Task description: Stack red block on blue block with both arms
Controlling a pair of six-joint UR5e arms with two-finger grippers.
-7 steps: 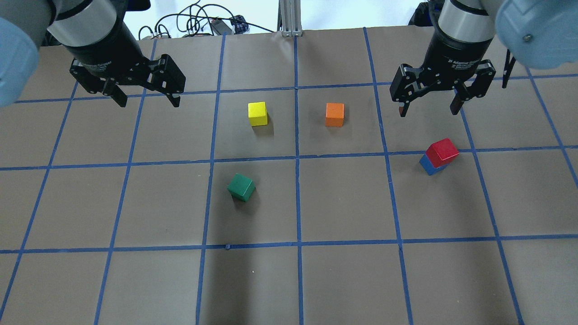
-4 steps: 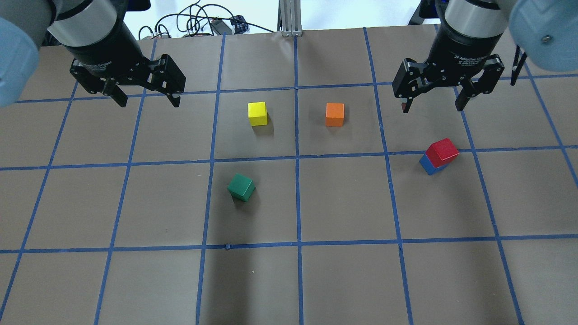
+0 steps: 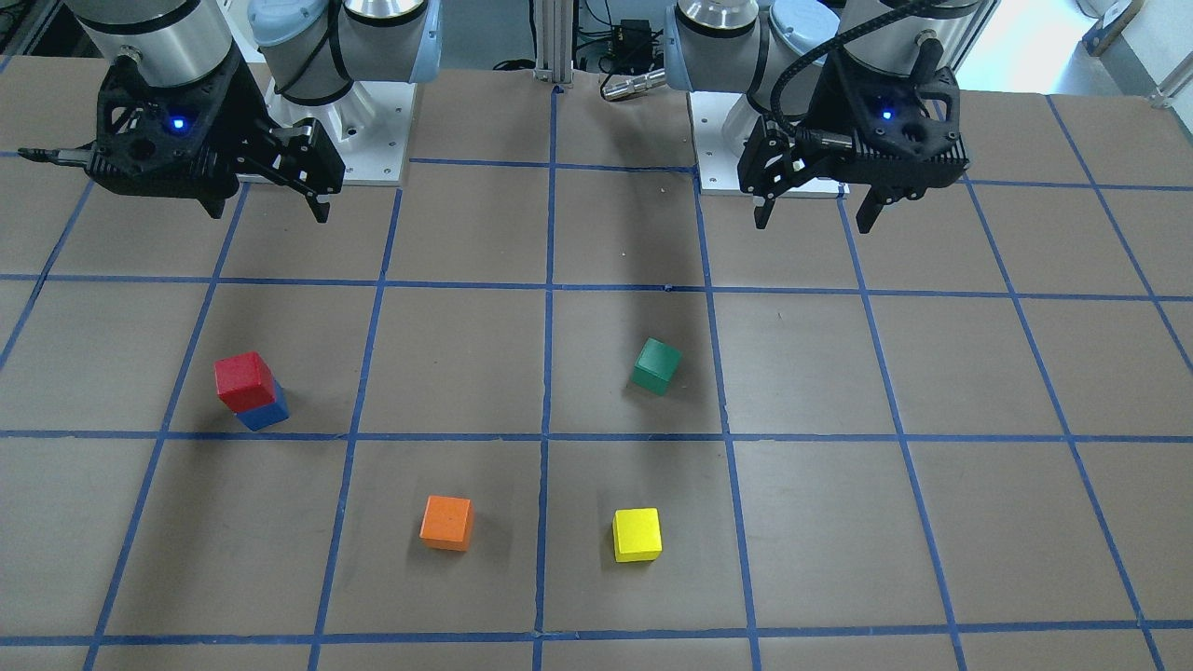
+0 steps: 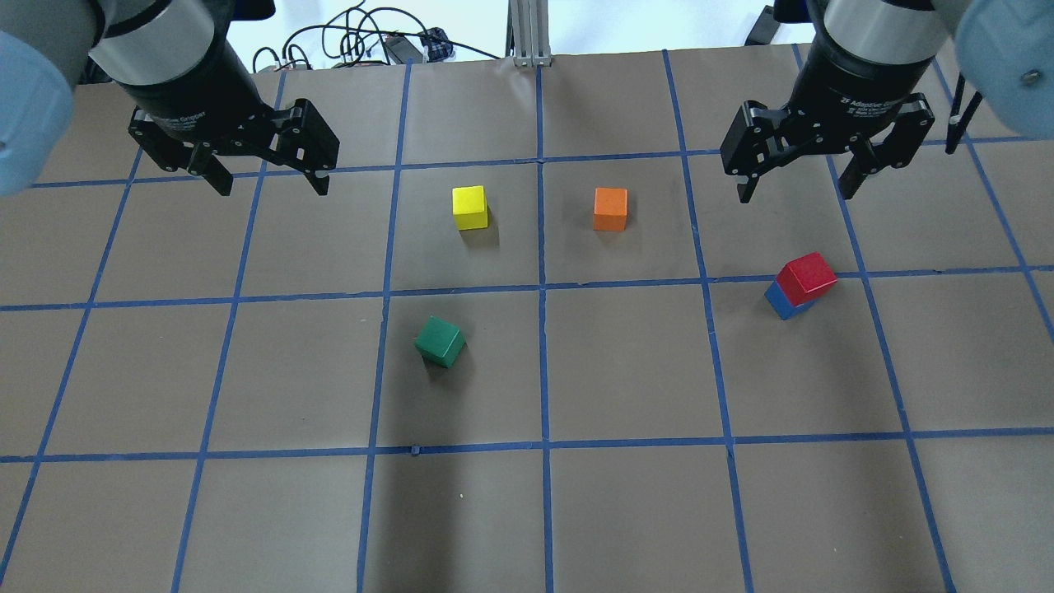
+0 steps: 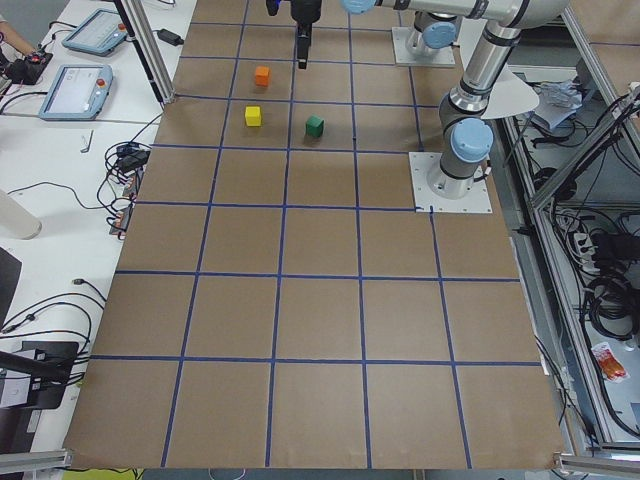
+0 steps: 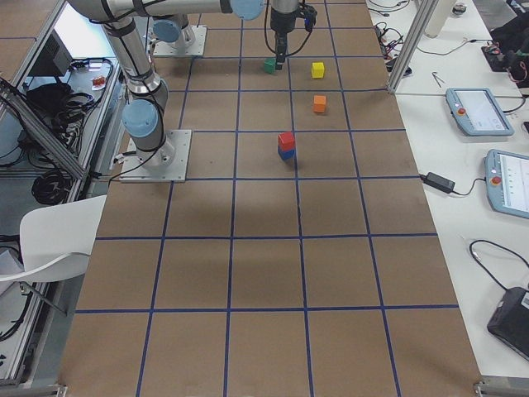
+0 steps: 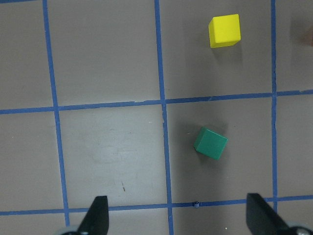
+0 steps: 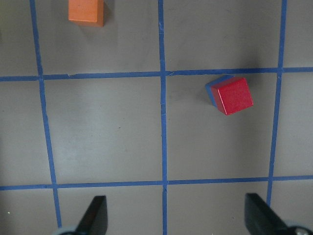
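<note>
Change: right end effector has drawn up and away from the stack over the last second; left end effector hasn't moved.
Right end effector: released, empty.
Left end effector: released, empty.
Red block: on top of blue block, slightly offset, well in from every counter edge.
Meaning: stack looks done, likely only the retreat is left.

Robotics lab — brown paper-covered table gridded in blue tape, grey touchscreen teach pendants, silver aluminium frame post.
</note>
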